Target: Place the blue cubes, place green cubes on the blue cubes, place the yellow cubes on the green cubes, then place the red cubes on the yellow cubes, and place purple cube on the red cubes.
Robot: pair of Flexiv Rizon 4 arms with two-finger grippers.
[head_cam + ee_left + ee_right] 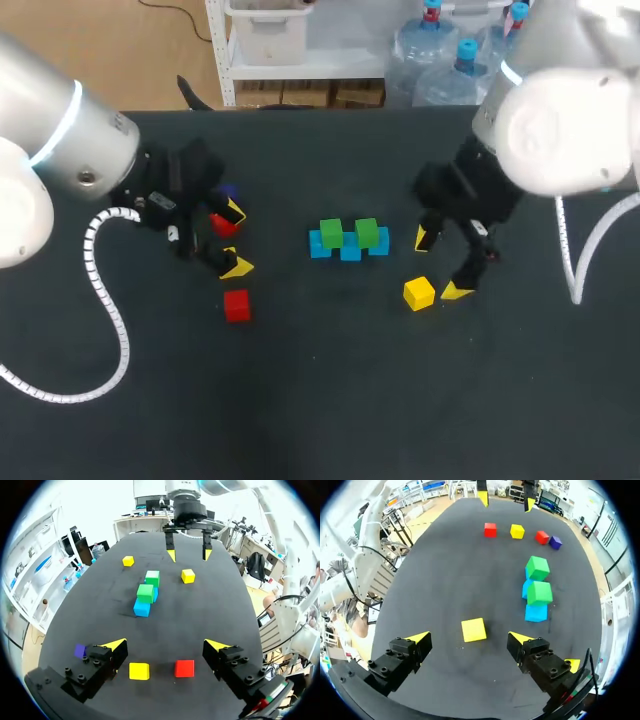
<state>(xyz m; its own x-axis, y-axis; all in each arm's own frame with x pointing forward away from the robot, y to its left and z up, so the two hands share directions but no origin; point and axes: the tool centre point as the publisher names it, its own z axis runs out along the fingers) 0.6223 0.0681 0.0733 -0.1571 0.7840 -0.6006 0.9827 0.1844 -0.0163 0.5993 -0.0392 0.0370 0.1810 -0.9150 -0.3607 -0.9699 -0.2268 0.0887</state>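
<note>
The left gripper [166, 645] stands wide open and holds nothing. Between its spread fingers, on the black table [330, 400] below them, lie a yellow cube [139, 670] and a red cube [184, 668], side by side with a small gap, touched by neither finger. Just outside one finger sits the purple cube [79, 651], and the head view shows a second red cube [222, 224] partly hidden by that same finger. The right gripper [469, 638] is likewise spread wide and empty. Another yellow cube [473, 629] rests between its fingertips and slightly ahead, apart from both. A third yellow cube [572, 665] peeps out beside the outer face of one right finger, mostly covered by it. Between the two grippers, near the table's middle, three blue cubes [350, 252] lie in a close row running from one arm toward the other. Two green cubes [331, 233] sit on top of them with a gap between the pair.
</note>
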